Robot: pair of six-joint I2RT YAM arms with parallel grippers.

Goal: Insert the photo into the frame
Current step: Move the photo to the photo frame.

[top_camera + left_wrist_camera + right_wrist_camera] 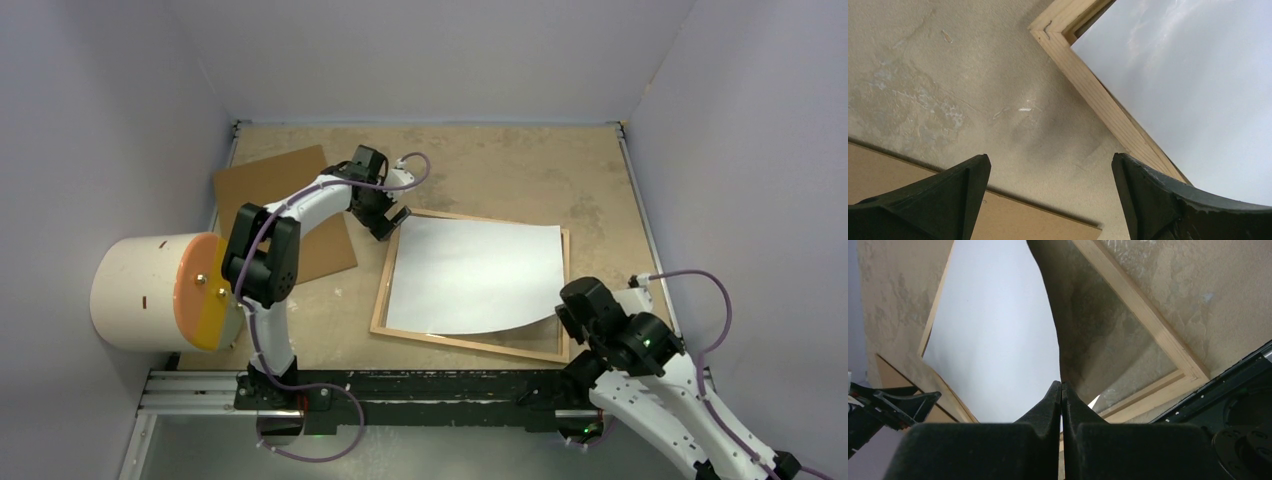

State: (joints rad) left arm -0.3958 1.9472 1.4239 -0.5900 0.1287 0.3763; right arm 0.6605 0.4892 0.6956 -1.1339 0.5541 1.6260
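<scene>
large white-backed glossy photo (475, 275) laid in thin light-wood glass frame (460, 343), near-right corner lifted | right gripper (1061, 387) clamped on that corner | left gripper (1050, 161) spread wide, nothing held | risk: print gets creased or dragged out if pulled, tbh

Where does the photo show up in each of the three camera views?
Top external: photo, white back up, centre of the table, over the frame.
Left wrist: photo fills the upper right, beside the frame's corner.
Right wrist: photo centre-left, its edge running down into the shut right fingers.
Shared landmark: the frame's light-wood moulding.
</scene>
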